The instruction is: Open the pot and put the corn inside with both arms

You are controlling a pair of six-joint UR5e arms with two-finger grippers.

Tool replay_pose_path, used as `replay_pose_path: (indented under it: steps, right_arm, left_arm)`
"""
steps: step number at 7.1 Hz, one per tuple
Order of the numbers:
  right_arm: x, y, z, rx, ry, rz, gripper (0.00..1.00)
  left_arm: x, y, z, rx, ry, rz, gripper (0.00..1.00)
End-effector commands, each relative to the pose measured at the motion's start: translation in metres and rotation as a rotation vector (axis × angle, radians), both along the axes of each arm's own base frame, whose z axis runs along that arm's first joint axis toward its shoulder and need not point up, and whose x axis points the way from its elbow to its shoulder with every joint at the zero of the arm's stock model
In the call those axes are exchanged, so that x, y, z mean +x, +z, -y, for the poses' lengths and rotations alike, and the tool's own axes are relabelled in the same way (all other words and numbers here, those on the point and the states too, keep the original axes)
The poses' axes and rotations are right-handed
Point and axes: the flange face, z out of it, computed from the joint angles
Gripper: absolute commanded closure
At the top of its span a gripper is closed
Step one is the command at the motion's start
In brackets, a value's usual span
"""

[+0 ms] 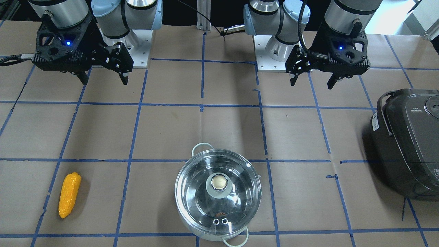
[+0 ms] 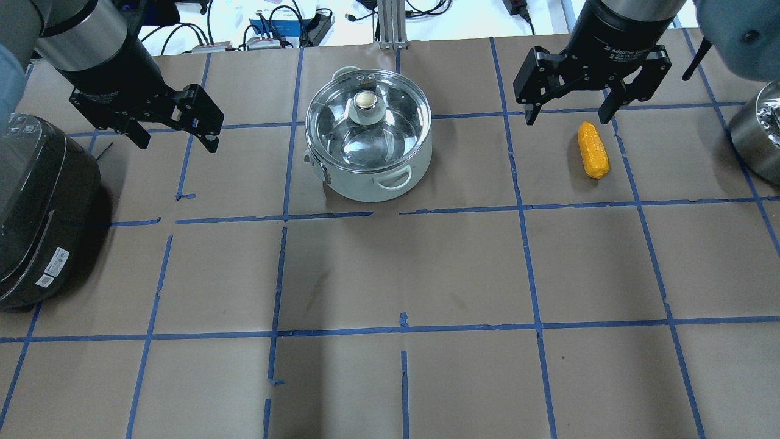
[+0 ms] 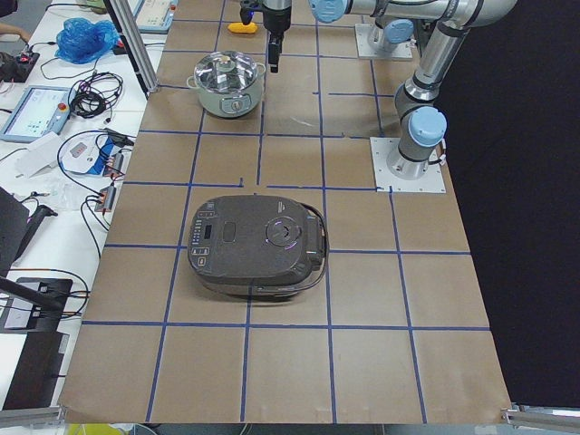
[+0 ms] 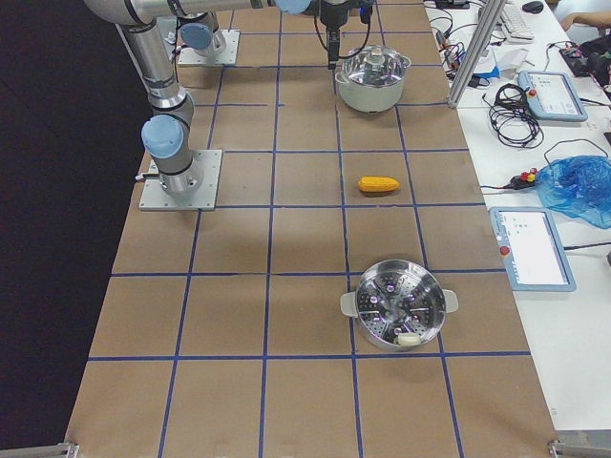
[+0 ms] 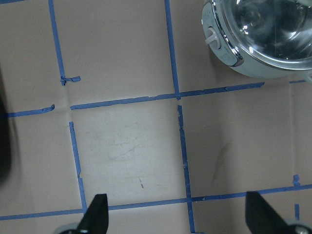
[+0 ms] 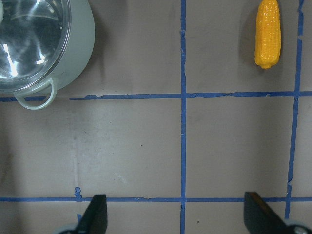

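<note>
well, the left gripper [image 2: 177, 144] and right gripper [image 2: 567, 119] both hang wide open, holding nothing. the pot [image 2: 368, 180] sits with its glass lid [image 2: 393, 125] on; the corn [image 2: 593, 150] lies flat on the table [image 2: 426, 274] on the right gripper's side, well apart from the pot.

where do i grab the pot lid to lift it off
The round knob at the centre of the lid, from straight above, a finger each side: the lid lies flat on the pot and the knob is its only raised part.
</note>
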Motion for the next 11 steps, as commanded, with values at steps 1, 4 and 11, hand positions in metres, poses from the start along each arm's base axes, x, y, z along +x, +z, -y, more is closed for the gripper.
replay_pose_path:
  steps: [1,4,11]
  right_arm:
    - [-0.006,-0.007,-0.004,0.038,0.007,-0.054,0.0]
    - [-0.006,-0.007,-0.004,0.038,0.009,-0.054,0.0]
    - [-0.002,-0.01,0.001,0.035,0.014,-0.046,0.0]
  left_arm:
    - [-0.002,-0.001,0.0,0.001,-0.003,-0.008,0.0]
    - [-0.001,0.001,0.0,0.004,0.002,-0.004,0.0]
    - [-0.127,0.009,0.06,-0.086,-0.056,-0.034,0.0]
